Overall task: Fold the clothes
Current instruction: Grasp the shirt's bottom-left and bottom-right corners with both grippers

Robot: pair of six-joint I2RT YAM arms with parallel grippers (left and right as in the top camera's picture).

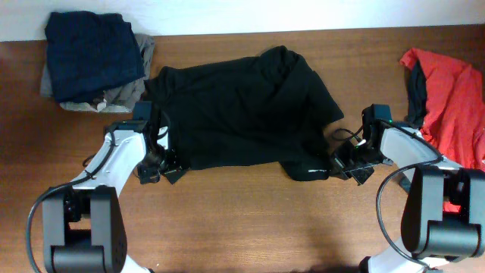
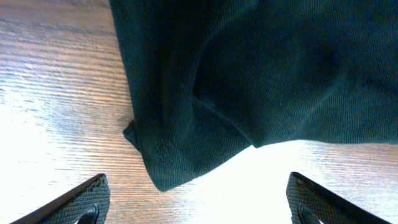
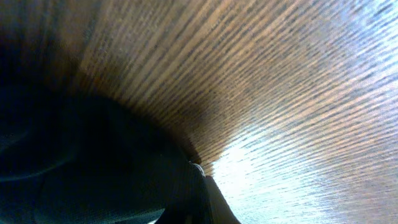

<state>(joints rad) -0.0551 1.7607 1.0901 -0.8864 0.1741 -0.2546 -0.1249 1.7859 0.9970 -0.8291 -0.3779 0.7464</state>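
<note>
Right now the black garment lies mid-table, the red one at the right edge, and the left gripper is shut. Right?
No: the left gripper is open, as the left wrist view shows. The black garment does lie mid-table, the red garment at the right edge.

I see a robot workbench, likely a lab rather than a home: a plain wood-grain table [image 1: 250, 227] against a white wall [image 1: 318, 14], the left arm [image 1: 114, 155] and right arm [image 1: 405, 144] standing at its near edge, clothes [image 1: 242, 114] heaped on it.
</note>
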